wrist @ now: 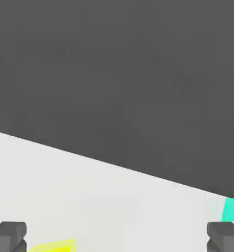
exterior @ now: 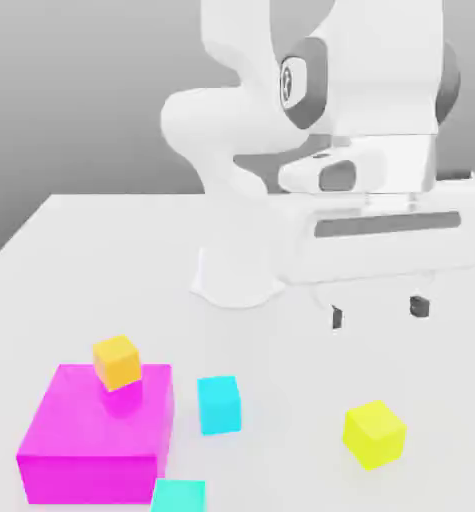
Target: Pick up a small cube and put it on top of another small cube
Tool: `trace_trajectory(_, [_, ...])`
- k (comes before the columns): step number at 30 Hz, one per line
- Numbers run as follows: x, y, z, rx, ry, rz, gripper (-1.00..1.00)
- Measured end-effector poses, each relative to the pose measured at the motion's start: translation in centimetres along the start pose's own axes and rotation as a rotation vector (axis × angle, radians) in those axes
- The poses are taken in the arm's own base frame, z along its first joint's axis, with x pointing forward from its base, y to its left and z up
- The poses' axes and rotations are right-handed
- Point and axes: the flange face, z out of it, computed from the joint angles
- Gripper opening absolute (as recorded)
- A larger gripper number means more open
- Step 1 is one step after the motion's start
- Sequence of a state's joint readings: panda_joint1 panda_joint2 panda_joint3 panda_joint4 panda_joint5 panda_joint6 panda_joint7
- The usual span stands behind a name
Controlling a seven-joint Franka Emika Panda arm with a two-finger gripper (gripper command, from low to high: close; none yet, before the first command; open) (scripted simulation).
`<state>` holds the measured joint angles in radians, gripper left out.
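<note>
The exterior view looked from in front of the arm [exterior: 236,130], facing its base across the table [exterior: 281,350] and angled down. It stood far enough back to take in the base, the hand [exterior: 381,235] and the magenta block [exterior: 96,430]. The hand view was carried on the hand, faced down past the fingers [wrist: 9,237], and took in a smaller area, including a table edge. Both views shared part of the table and the yellow cube [exterior: 374,434].
</note>
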<state>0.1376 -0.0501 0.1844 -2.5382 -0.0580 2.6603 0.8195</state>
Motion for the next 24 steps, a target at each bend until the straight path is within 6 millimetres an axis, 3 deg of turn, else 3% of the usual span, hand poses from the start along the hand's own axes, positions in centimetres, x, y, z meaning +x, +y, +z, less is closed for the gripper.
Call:
trace_trajectory(5, [-5.7,0.3,8.6,-0.073,-0.129,-0.079,0.00])
trace_trajectory(10, [-7.3,0.9,14.7,-0.085,-0.152,-0.089,0.00])
trace_trajectory(11, [-7.6,1.0,15.7,-0.086,-0.153,-0.090,-1.00])
trace_trajectory(18, [-7.6,1.0,16.0,-0.086,-0.152,-0.091,-1.00])
trace_trajectory(23, [-6.9,0.6,11.1,-0.086,-0.153,-0.090,-1.00])
trace_trajectory(24, [-5.7,0.9,10.3,-0.090,-0.151,-0.061,-1.00])
